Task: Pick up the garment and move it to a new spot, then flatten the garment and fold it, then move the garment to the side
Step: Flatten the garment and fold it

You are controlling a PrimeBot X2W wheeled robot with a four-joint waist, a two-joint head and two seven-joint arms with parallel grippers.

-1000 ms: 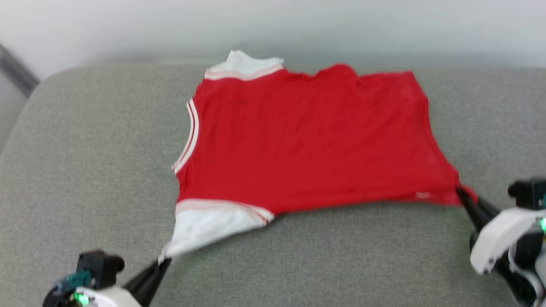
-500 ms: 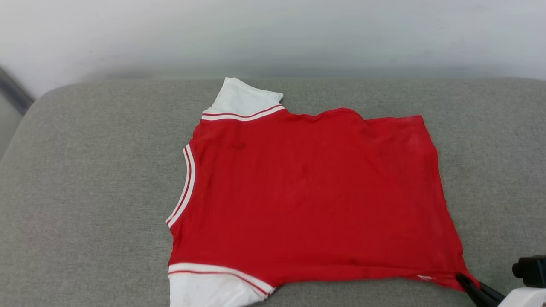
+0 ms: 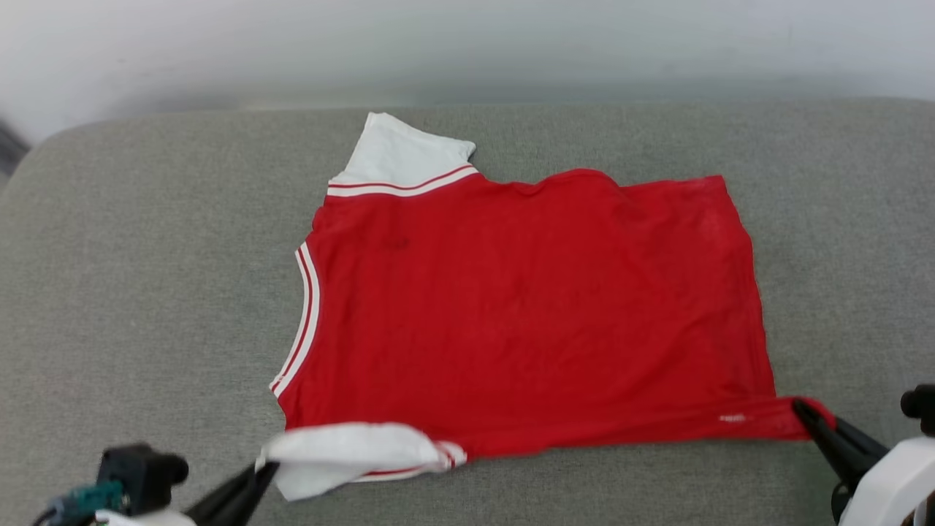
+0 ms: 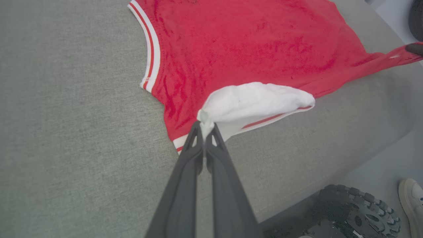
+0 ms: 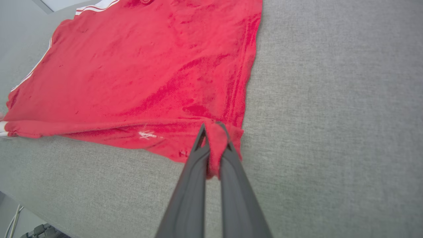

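Garment [image 3: 511,307]: plain red side up on grey cushion [image 3: 146,256], spread ahead of both tools.
Left tool [image 4: 205,125]: pinching white sleeve [image 4: 257,99] tip.
Right tool [image 5: 212,125]: pinching red hem corner [image 5: 231,132].
Fold: raise both evenly, carry forward together.

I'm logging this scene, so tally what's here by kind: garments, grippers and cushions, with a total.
Garments: 1, the garment
Grippers: 2, the left gripper and the right gripper, each shut on the garment
Cushions: 1, the grey cushion
Total: 4

left gripper [image 4: 205,125] jaws pinching garment [image 4: 248,43] by white sleeve [image 4: 254,100], red body flat on grey cushion [image 4: 66,115]
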